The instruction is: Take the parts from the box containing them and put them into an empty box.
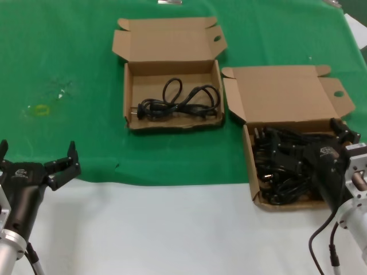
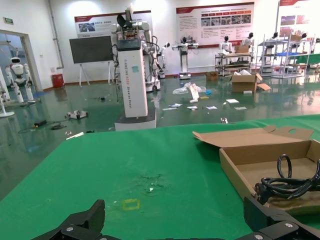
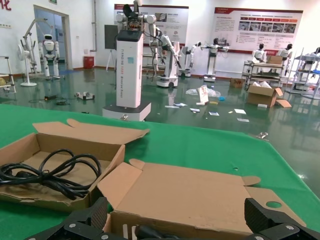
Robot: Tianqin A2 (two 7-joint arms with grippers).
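Note:
The box containing them (image 1: 250,166) lies at the right, its lid (image 3: 190,195) folded back, filled with a tangle of black cords (image 1: 284,166). My right gripper (image 1: 312,142) hovers open just above that pile; in the right wrist view (image 3: 177,220) its fingers (image 3: 95,216) stand wide apart with nothing between them, and one plug (image 3: 145,232) shows below. The other box (image 1: 127,91) sits farther back and to the left, holding one coiled cord (image 1: 183,103) (image 3: 55,172) (image 2: 290,185). My left gripper (image 1: 37,152) (image 2: 175,220) waits open at the near left, empty.
A green cloth (image 1: 74,57) covers the far table; a bare white strip (image 1: 172,229) runs along the front. A small yellow mark (image 1: 41,110) (image 2: 131,204) lies on the cloth at the left. Both lids stand open toward the far side.

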